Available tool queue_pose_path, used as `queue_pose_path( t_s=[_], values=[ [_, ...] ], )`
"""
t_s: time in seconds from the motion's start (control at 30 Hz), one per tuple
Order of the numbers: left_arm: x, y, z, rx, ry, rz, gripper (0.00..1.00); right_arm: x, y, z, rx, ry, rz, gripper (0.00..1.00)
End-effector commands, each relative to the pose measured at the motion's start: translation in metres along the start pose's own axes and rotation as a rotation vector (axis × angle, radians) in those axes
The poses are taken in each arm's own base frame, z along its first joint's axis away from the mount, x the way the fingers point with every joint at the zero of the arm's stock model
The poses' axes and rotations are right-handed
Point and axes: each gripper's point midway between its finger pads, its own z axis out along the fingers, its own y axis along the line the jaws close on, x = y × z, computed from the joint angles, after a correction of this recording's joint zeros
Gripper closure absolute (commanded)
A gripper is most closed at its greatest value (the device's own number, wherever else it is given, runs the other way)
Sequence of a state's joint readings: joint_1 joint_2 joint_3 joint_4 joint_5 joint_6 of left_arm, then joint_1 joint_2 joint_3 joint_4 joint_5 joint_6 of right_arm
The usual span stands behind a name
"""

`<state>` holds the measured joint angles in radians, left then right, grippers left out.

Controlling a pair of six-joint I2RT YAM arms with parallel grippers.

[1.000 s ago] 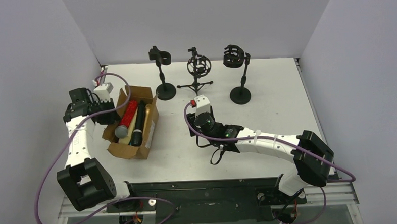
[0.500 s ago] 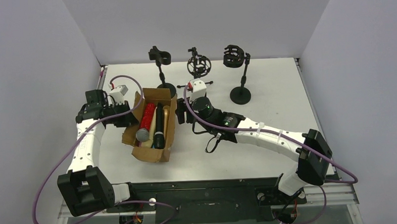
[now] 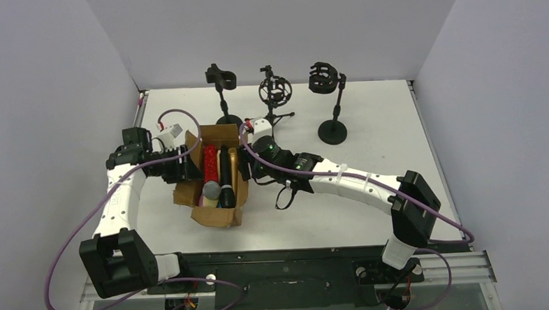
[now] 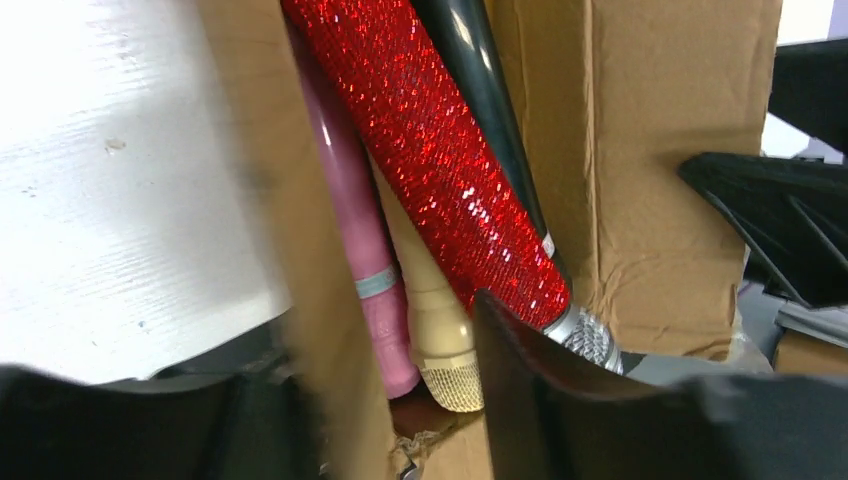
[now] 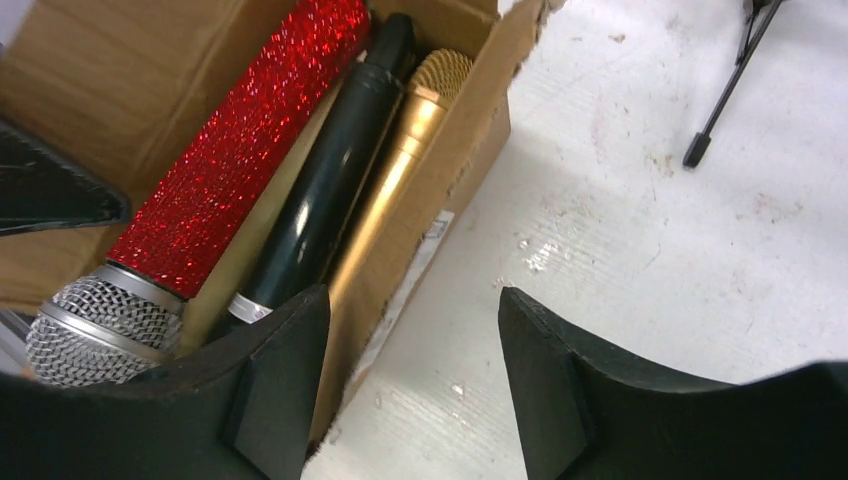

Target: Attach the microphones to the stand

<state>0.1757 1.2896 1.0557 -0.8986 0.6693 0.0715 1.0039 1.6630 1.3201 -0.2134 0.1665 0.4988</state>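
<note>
the cardboard box [image 3: 218, 215] sits on the table [image 3: 369, 144], left of its middle, with the microphones [image 3: 225, 172] packed inside. the left gripper [image 4: 385, 340] is part open over the box's left wall, holding nothing. the right gripper [image 5: 410, 300] is half open over the right wall, empty too. the red microphone [image 5: 240, 150] on top looks stiff, heavy-headed and rough, so its middle seems best to pinch. three stands [image 3: 332, 131] line the far edge.
</note>
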Motion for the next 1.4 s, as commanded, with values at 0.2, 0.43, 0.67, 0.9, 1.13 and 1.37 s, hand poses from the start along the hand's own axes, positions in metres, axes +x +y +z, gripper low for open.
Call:
queue_pose_path(
  t_s=[0.2,0.43,0.67,0.9,1.13,1.37],
  values=[
    [-0.056,-0.017,-0.043,-0.068,-0.109,0.214,0.08,0.007,0.008,-0.005,-0.045,0.012,-0.004,0.87],
    [-0.118,-0.052,-0.045,0.000,-0.200,0.409,0.04,-0.014,-0.016,-0.017,-0.046,-0.024,-0.007,1.00],
    [-0.134,-0.069,-0.008,0.100,-0.218,0.669,0.04,0.002,-0.031,-0.016,-0.104,0.067,-0.061,1.00],
    [-0.150,-0.071,0.024,0.075,-0.211,0.847,0.04,0.005,-0.024,-0.012,-0.168,0.081,-0.087,1.00],
    [-0.160,-0.051,0.048,0.034,-0.180,0.921,0.04,-0.010,-0.021,-0.018,-0.166,0.048,-0.078,1.00],
    [-0.145,-0.056,0.057,0.175,-0.069,1.025,0.08,-0.012,-0.022,-0.017,-0.155,0.034,-0.060,1.00]
  ],
)
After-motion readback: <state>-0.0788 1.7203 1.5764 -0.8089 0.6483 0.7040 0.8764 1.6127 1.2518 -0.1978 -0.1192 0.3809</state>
